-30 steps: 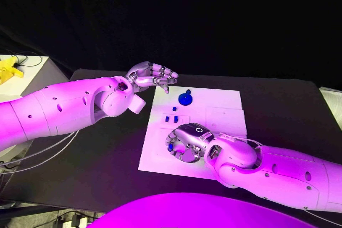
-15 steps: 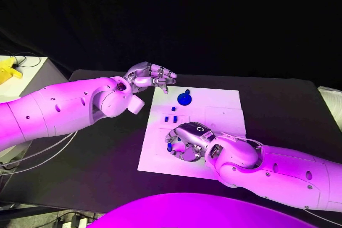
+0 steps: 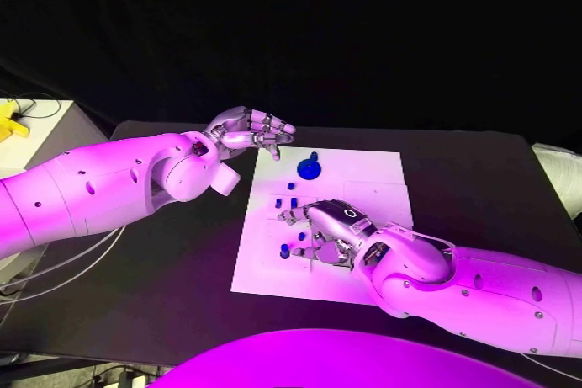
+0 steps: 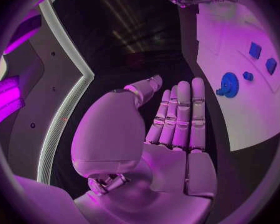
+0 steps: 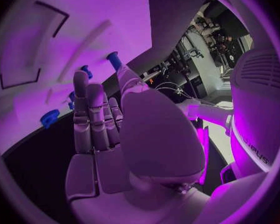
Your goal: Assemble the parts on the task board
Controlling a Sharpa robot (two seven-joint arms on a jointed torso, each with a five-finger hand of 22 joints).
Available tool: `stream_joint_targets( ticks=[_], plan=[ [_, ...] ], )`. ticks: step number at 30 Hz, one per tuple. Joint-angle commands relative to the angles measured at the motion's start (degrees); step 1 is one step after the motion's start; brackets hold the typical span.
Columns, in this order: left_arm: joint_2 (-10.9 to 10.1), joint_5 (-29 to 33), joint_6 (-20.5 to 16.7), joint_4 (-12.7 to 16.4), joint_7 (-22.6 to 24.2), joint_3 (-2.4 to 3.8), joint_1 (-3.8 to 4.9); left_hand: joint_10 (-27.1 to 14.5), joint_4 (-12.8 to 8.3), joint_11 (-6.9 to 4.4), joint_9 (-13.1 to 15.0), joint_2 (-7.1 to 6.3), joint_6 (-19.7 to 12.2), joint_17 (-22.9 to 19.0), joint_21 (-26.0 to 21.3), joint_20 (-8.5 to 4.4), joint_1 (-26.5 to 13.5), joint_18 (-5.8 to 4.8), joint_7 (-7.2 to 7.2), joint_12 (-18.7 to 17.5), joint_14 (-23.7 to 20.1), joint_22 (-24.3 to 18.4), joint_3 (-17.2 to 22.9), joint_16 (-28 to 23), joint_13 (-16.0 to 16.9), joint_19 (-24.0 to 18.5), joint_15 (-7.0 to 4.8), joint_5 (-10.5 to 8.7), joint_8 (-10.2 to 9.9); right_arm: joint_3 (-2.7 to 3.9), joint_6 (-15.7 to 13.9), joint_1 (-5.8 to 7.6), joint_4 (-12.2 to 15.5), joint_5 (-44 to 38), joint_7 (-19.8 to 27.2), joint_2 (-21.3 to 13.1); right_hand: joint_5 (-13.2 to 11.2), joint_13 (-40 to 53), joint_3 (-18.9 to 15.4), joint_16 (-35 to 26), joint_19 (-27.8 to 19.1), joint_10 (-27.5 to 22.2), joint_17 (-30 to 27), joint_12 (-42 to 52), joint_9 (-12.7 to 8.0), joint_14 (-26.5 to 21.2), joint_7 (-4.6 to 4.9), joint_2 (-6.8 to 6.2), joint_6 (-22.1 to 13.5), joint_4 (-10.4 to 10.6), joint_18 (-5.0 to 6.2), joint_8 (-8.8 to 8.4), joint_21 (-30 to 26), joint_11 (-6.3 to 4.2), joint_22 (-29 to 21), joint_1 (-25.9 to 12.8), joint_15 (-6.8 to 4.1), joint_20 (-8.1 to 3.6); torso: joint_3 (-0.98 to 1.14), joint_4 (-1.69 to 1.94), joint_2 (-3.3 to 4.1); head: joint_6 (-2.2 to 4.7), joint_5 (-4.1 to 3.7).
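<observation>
My right hand [image 3: 325, 233] sits low on the board [image 3: 370, 173], fingers [image 5: 93, 119] straight and side by side, holding nothing, a small blue part [image 3: 285, 251] just beside them. My left hand [image 3: 252, 129] hangs past the board's far left corner, fingers [image 4: 177, 117] together, loosely curled, empty. Near it lies the round blue part [image 3: 312, 168]; more small parts [image 3: 285, 203] lie mid-board. Black counter [image 3: 473, 186] all round.

One white board [image 3: 364, 186] lies on one black table [image 3: 485, 186], bearing six visible blue pieces, the round one [image 3: 310, 167] toward twelve o'clock.
</observation>
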Motion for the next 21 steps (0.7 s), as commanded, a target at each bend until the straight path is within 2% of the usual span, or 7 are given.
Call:
stream_joint_targets(
  ticks=[1,3,5,12,16,19,21],
  plan=[
    [0.2,0.42,1.14,-0.03,0.25,0.04,-0.04,-0.67,0.19,0.04,-0.12,0.2,-0.48,-0.08,-0.46,0.15,-0.38,0.77,0.17,0.37,-0.03,-0.2,-0.55,-0.22,-0.11,0.48,0.37,0.11,-0.13,0.26,-3.89,0.62,1.51,4.7,3.77,-2.49,0.92,0.28,0.79,0.67,1.14,3.8,-0.63,2.23,0.98,1.28,1.51,0.85,4.82,0.09,0.83,1.44,-0.14,-1.3,-0.01,0.14,-1.06,-0.82,-0.08,-0.16,-0.36,0.01,-0.92],
    [0.2,0.54,1.2,-0.09,0.31,0.03,-0.14,-0.71,0.26,0.04,-0.12,0.18,-0.5,-0.09,-0.52,0.17,-0.47,0.77,0.17,0.41,-0.03,-0.24,-0.62,-0.21,-0.12,0.49,0.38,0.1,-0.12,0.45,-4.06,1.25,2.53,7.19,4.87,-4.8,1.49,0.09,1.79,0.58,1.57,7.11,-1.23,3.35,1.13,1.78,2.36,1.21,7.36,0.0,0.74,2.51,-0.14,-2.17,0.05,-0.34,-1.94,-1.59,-0.1,-0.27,-0.64,0.01,-1.21],
    [0.2,0.65,1.18,-0.23,0.41,0.03,-0.27,-0.71,0.26,0.04,-0.12,0.18,-0.5,-0.09,-0.52,0.17,-0.47,0.77,0.17,0.41,-0.03,-0.24,-0.62,-0.21,-0.12,0.49,0.38,0.1,-0.12,0.62,-3.29,2.33,3.42,11.67,5.64,-7.52,1.67,-0.44,3.09,0.75,2.14,10.57,-1.69,3.66,0.88,2.61,2.85,1.01,8.76,0.07,0.68,2.81,-0.03,-1.99,0.19,-0.96,-1.74,-1.71,-0.06,-0.44,-0.82,0.01,-1.93],
    [0.15,1.3,0.92,-0.56,0.89,0.02,-0.72,-0.81,0.66,0.05,-0.15,0.23,-0.53,-0.08,-0.82,0.24,-0.85,0.78,0.15,0.6,-0.03,-0.46,-0.85,-0.15,-0.14,0.55,0.43,0.11,-0.08,0.82,1.39,6.18,5.12,24.59,5.89,-16.31,-0.34,-0.09,7.97,0.57,4.75,22.5,-2.31,1.79,0.21,5.1,1.21,-0.03,13.9,0.26,0.32,4.46,2.44,-4.2,1.34,-6.04,-3.7,-2.81,-0.04,-1.03,-1.3,0.01,-3.47],
    [0.16,1.65,0.51,-0.65,1.2,0.01,-0.84,-0.84,0.76,0.05,-0.15,0.23,-0.53,-0.07,-0.9,0.26,-0.94,0.78,0.14,0.65,-0.03,-0.52,-0.91,-0.13,-0.14,0.57,0.43,0.1,-0.06,0.81,3.49,7.17,6.04,28.57,4.62,-20.5,-0.75,3.49,7.29,5.55,10.84,29.75,9.7,5.84,0.49,11.71,-0.45,-1.27,16.43,0.09,-1.46,5.79,14.25,-6.36,6.23,-8.1,-5.61,-4.48,-0.01,-0.91,-1.35,0.01,-4.6],
    [0.09,2.17,0.3,-0.47,1.32,-0.01,-0.88,-0.85,0.84,0.04,-0.16,0.24,-0.53,-0.07,-0.96,0.27,-1.0,0.78,0.13,0.7,-0.03,-0.57,-0.95,-0.11,-0.14,0.59,0.44,0.11,-0.05,0.75,5.08,7.47,6.7,29.56,2.79,-22.96,-0.38,12.25,5.97,11.82,16.14,30.85,25.72,13.86,1.14,17.46,-1.82,-1.74,18.05,0.2,-3.44,7.26,26.84,-7.7,11.92,-9.76,-7.12,-6.14,0.01,-0.95,-1.32,0.01,-5.26],
    [0.06,2.48,0.25,-0.31,1.37,-0.03,-0.9,-0.85,0.84,0.04,-0.16,0.24,-0.53,-0.07,-0.96,0.27,-1.0,0.78,0.13,0.7,-0.03,-0.57,-0.95,-0.11,-0.14,0.59,0.44,0.11,-0.05,0.67,5.8,7.58,7.15,28.95,1.25,-24.28,-0.41,34.55,4.69,17.56,18.92,32.25,40.36,32.54,1.79,20.47,-2.4,-1.3,18.56,0.06,-5.09,8.62,36.61,-8.22,16.68,-11.22,-7.33,-6.45,0.02,-0.94,-1.37,0.01,-5.67]
  ],
)
